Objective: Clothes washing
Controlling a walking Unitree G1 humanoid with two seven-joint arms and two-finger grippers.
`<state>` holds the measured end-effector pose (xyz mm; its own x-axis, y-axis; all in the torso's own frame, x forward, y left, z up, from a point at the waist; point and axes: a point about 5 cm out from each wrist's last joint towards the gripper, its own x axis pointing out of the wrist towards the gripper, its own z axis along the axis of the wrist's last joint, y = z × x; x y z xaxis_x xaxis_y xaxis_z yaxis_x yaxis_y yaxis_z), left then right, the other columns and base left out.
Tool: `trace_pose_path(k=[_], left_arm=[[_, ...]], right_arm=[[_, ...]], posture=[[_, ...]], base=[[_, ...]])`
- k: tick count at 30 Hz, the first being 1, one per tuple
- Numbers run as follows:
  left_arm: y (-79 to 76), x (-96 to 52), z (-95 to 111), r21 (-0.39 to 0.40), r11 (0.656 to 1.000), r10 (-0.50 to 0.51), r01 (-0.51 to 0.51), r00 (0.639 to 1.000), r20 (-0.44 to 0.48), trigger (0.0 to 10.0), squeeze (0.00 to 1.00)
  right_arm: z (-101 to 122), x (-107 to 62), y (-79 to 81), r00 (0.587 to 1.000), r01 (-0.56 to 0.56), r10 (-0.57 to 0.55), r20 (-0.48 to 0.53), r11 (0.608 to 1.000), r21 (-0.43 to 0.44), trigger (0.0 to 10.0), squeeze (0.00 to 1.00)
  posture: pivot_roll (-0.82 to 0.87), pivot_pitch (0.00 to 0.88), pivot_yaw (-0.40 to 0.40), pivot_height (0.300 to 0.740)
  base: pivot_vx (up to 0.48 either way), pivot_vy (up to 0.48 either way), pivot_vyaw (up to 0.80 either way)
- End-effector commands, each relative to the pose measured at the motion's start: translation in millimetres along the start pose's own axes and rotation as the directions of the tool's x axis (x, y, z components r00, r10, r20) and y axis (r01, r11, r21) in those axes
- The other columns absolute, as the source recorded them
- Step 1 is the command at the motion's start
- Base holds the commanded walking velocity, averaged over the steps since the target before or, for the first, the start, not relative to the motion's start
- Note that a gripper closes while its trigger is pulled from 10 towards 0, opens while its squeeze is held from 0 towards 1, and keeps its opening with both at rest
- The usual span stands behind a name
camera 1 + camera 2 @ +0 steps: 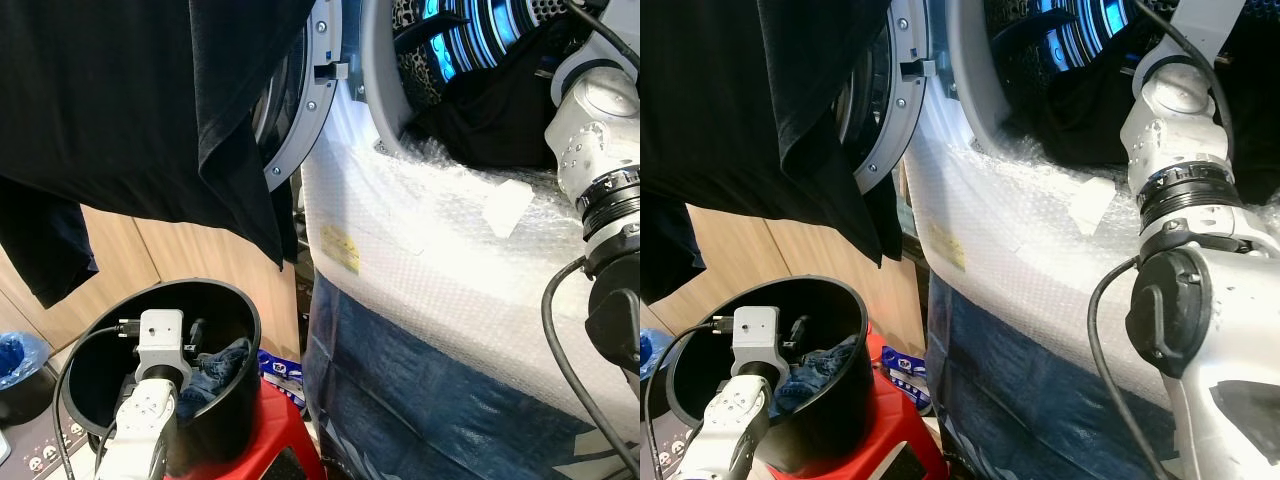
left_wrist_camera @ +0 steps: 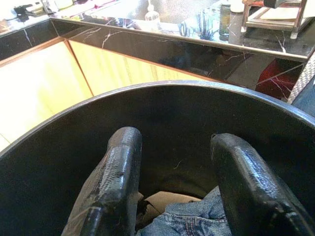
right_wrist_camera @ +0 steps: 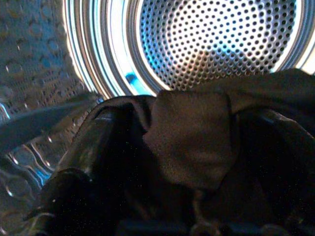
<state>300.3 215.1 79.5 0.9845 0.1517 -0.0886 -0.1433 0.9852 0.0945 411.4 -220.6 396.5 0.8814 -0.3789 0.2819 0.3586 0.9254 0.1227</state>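
Right jaws pinching dark garment (image 3: 192, 142); label unreadable.

Light wooden cabinet panels (image 1: 150, 260) line the wall at the left. Above them runs a black marble countertop (image 2: 162, 46) with white veins, carrying bottles (image 2: 152, 17) and a metal rack (image 2: 278, 17) under bright light.

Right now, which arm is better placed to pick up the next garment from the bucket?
Left. The left gripper is open inside the black bucket, just above the jeans. The right gripper is inside the washer drum, wrapped in dark cloth.
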Motion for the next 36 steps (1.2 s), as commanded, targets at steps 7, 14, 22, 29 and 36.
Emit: trace_pose_path(k=[7, 14, 22, 29, 36], left_arm=[[0.2, -0.3, 2, 0.022, 1.0, -0.012, 0.012, 1.0, 0.001, 10.0, 0.0], [-0.2, -1.0, 2, 0.027, 1.0, -0.015, 0.015, 1.0, 0.001, 10.0, 0.0], [0.6, -2.7, 1, 0.027, 1.0, -0.012, 0.012, 1.0, 0.005, 10.0, 0.0], [-0.1, -4.6, 0, 0.03, 0.999, -0.016, 0.016, 1.0, 0.009, 10.0, 0.0], [3.6, -6.1, 4, 0.035, 0.999, 0.004, -0.005, 0.999, 0.041, 10.0, 0.0]], right_arm=[[34, -1.7, -9.4, 0.988, 0.003, -0.012, 0.151, 0.998, 0.06, 10.0, 0.0], [27, -21.0, -13.5, 0.975, -0.108, 0.098, 0.2, 0.993, 0.044, 10.0, 0.0], [36, -56.0, -15.3, 0.882, -0.282, 0.232, 0.41, 0.957, 0.064, 10.0, 0.0], [15, -81.1, -4.4, 0.804, -0.483, 0.407, 0.433, 0.872, 0.077, 10.0, 0.0], [10, -105.9, 0.8, 0.676, -0.667, 0.514, 0.529, 0.732, 0.141, 10.0, 0.0]], posture=[[0.01, 0.0, 0.083, 0.74], [0.01, 0.0, 0.083, 0.74], [0.01, 0.0, 0.08, 0.74], [0.02, 0.0, 0.079, 0.74], [0.03, 0.0, 0.08, 0.74]], base=[[0.0, 0.0, 0.0], [0.0, 0.0, 0.0], [0.0, 0.0, 0.0], [0.0, 0.0, 0.0], [0.0, 0.0, 0.0]])
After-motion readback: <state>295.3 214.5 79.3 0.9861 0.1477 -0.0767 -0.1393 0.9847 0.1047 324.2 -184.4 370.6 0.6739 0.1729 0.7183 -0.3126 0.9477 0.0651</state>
